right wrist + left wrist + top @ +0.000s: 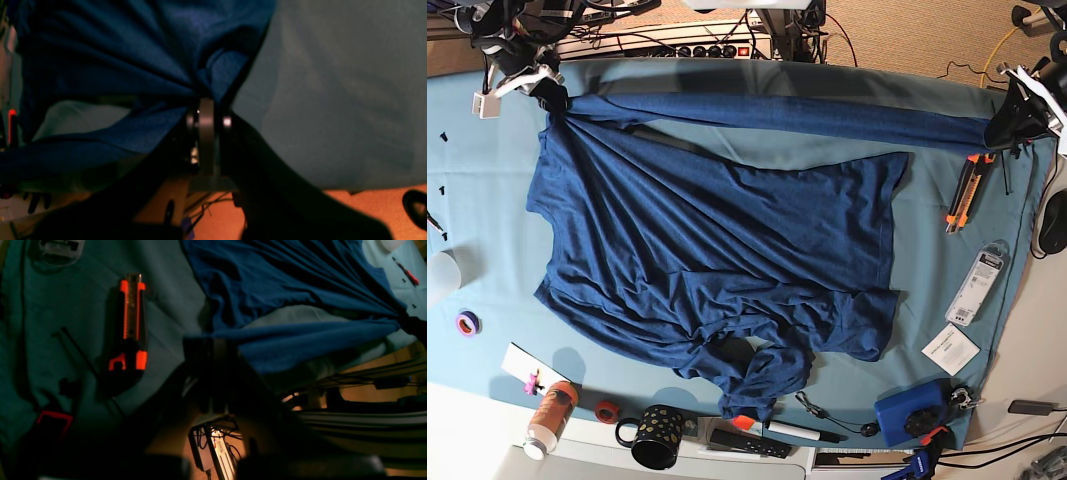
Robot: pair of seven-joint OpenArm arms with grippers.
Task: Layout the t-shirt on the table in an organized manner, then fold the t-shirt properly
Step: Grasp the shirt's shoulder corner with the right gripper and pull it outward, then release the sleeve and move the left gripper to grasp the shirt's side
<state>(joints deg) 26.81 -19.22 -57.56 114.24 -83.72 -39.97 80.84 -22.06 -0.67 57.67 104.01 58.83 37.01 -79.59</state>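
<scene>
The dark navy t-shirt (707,240) lies spread and wrinkled over the teal table (487,200), with its lower part bunched near the front edge. One edge of it is pulled into a straight band along the far side, stretched between both grippers. My right gripper (552,95) is shut on the fabric at the far left; up close its jaws (206,103) pinch gathered t-shirt (116,66) cloth. My left gripper (999,128) is shut on the band's other end at the far right; in the left wrist view the dark gripper (213,346) clamps the t-shirt (283,283) edge.
An orange box cutter (962,192) lies just beside the left gripper, also the box cutter (130,323) up close. A packaged item (980,283), white card (950,349) and blue object (910,412) sit at right. A mug (657,435), bottle (549,415) and tape rolls (467,323) line the front.
</scene>
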